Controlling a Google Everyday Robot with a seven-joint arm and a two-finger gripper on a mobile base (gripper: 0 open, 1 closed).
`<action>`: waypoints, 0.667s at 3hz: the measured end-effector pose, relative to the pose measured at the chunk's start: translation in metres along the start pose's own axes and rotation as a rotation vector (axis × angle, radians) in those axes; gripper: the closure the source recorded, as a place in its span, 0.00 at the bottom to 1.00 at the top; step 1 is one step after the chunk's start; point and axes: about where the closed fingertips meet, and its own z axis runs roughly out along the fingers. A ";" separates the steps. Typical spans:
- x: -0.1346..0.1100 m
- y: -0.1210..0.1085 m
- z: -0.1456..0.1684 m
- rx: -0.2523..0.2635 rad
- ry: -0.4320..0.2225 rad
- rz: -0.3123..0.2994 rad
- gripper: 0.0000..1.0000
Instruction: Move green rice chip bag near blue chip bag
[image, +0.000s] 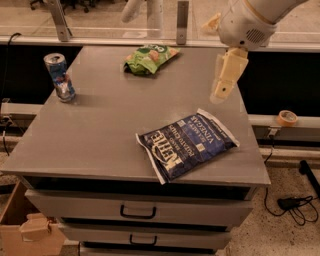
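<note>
The small bright green rice chip bag (149, 58) lies flat at the far edge of the grey cabinet worktop (95, 135), about midway along it and untouched. The large flat dark blue chip bag with white "Kettle" lettering (187, 144) lies skewed near the front right corner, one end reaching the front edge. The two bags are well apart, so the move is not yet begun.

The pale cream gripper (219, 95) hangs point-down above the worktop near its right edge, over bare surface between the two bags. It carries nothing. It stands wide open, though it seems to be seen edge-on. Being raised there, it is probably placed to swing toward the far edge and come down on the green bag.

A blue-and-silver drink can (59, 77) stands upright near the left edge, about midway along it, out of any likely path.
</note>
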 end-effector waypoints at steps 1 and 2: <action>0.000 0.000 0.000 -0.001 0.000 0.000 0.00; 0.000 -0.002 0.001 0.013 -0.012 0.006 0.00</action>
